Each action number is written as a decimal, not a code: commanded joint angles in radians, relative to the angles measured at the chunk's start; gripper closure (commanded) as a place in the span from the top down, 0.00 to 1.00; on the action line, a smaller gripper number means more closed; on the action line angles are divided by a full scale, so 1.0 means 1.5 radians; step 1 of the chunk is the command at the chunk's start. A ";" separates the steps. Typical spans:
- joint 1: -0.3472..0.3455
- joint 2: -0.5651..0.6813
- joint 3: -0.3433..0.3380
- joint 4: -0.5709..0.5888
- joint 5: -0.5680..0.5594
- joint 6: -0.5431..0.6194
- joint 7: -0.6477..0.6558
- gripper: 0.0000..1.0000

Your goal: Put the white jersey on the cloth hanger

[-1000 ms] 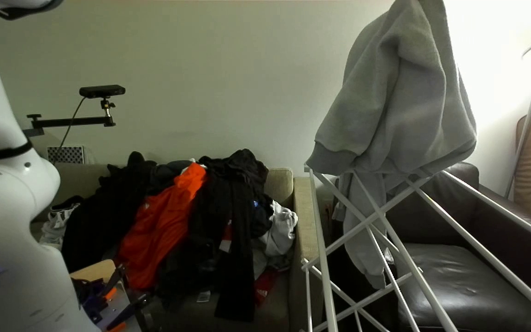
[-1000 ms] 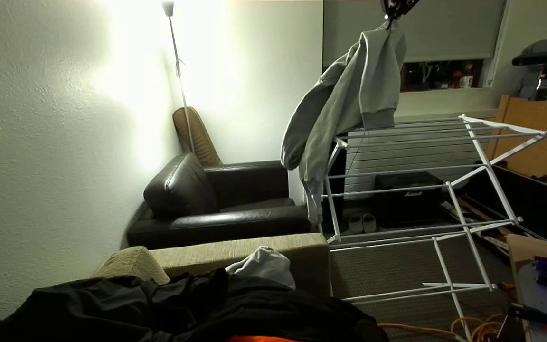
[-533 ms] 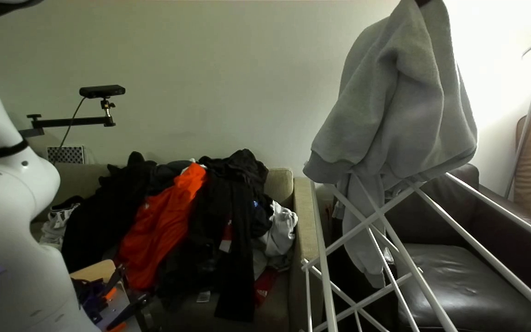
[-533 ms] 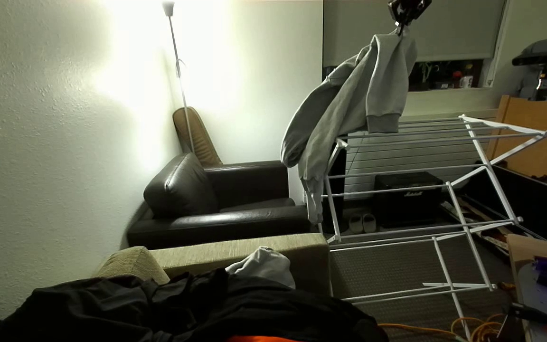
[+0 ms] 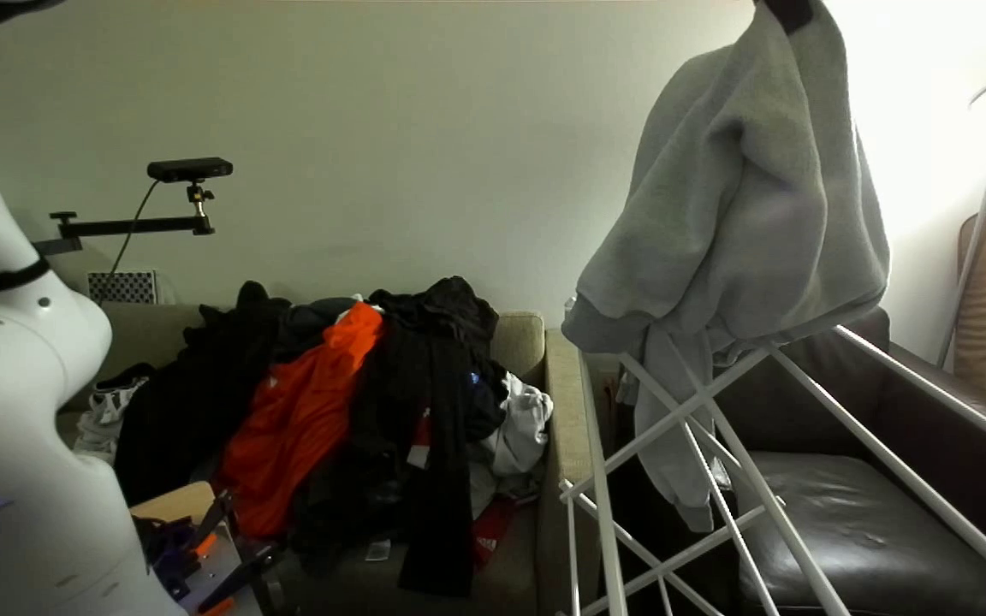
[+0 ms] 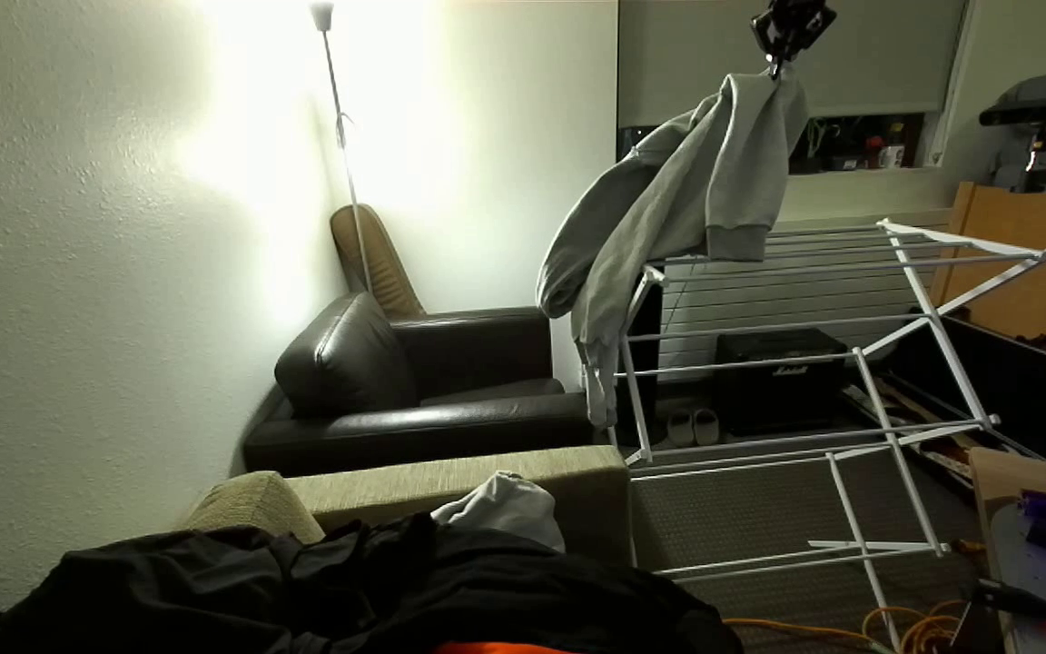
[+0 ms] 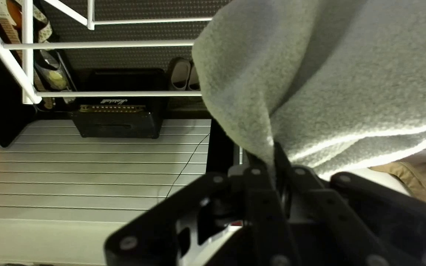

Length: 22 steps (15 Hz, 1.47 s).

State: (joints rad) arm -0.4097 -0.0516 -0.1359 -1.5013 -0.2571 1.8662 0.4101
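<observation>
The wrist view shows the hand (image 7: 270, 162) pinched tight on a fold of the pale grey jersey (image 7: 375, 81); an exterior view adds its lower part, cropped there, hanging past one end of the white drying rack (image 6: 934, 314).

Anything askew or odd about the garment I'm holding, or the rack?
Only the grey garment: it hangs lopsided, pinched by the gripper at one spot above the rack, while part trails down at one end. No spill or damage shows.
</observation>
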 commanded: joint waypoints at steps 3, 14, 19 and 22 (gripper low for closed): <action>0.039 -0.013 -0.042 -0.041 -0.043 0.036 0.066 0.03; 0.063 0.008 -0.064 -0.021 -0.024 0.016 0.059 0.09; 0.063 0.008 -0.064 -0.021 -0.024 0.016 0.059 0.09; 0.063 0.008 -0.064 -0.021 -0.024 0.016 0.059 0.03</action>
State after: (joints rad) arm -0.3354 -0.0421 -0.2123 -1.5394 -0.2930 1.8934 0.5005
